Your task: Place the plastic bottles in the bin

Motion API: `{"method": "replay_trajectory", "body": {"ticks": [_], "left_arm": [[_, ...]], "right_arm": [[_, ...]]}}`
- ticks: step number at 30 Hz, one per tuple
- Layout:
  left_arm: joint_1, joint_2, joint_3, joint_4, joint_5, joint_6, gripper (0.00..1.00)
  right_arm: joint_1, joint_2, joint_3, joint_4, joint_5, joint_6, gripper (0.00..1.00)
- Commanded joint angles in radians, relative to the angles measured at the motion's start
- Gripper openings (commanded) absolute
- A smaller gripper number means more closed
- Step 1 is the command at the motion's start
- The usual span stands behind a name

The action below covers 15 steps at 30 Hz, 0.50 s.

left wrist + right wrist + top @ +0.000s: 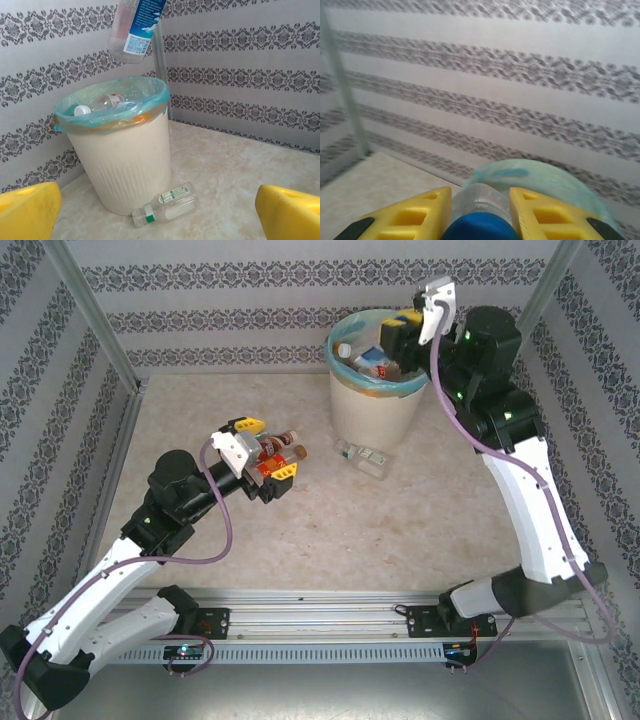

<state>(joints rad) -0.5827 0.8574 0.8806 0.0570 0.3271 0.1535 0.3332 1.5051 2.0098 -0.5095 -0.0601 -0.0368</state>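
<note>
Overhead coverage is showing the bin (pixel 375 405) standing at the far middle of the table (pixel 420 530), with binned bottles (pixel 368 360) lying in its teal liner. The right claw (pixel 400 328) is hanging over the bin's rim. The left claw (pixel 265 448) is held high over the table's centre-left with its jaws spread wide, and two red-capped bottles (pixel 282 447) are lying under its yellow tips. A stray bottle (pixel 362 457) is lying on its side just in front of the bin's base. Left wrist coverage is showing that claw's yellow fingers (pixel 27 210) standing at opposite edges of the picture, fully apart and gripping nothing, while the stray bottle (pixel 165 205) is resting against the foot of the bin (pixel 125 165) and a held bottle (pixel 131 30) with a blue-and-white label is dangling above the rim. Right wrist coverage, somewhat blurred, is showing the right claw (pixel 480 215) pinching the held bottle (pixel 479 200) near its blue cap, jaws closed narrowly on it, with the teal liner just beyond.
</note>
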Motion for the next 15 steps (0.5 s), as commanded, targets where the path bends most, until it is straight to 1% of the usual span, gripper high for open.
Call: {"method": "replay_trajectory", "body": {"ticks": [1,3,6,8,11,15], "left_arm": [[-0.007,-0.001,-0.028,0.041,-0.024,0.029,1.0],[-0.006,0.005,-0.049,0.074,-0.047,0.023,1.0],[-0.005,0.019,-0.05,0.067,-0.053,0.03,1.0],[-0.004,0.021,-0.053,0.062,-0.055,0.033,1.0],[-0.002,0.022,-0.063,0.059,-0.061,0.046,1.0],[0.003,0.031,-0.053,0.035,-0.06,0.061,1.0]], "right_arm": [[-0.028,0.106,0.101,-0.086,0.121,-0.056,0.0],[-0.041,0.193,0.196,-0.156,0.121,-0.061,0.0],[-0.065,0.311,0.347,-0.288,0.048,-0.026,0.0],[-0.07,0.375,0.414,-0.36,-0.005,-0.014,0.0],[-0.071,0.442,0.469,-0.432,-0.056,-0.003,0.0],[-0.076,0.495,0.475,-0.466,-0.075,0.006,0.0]]}}
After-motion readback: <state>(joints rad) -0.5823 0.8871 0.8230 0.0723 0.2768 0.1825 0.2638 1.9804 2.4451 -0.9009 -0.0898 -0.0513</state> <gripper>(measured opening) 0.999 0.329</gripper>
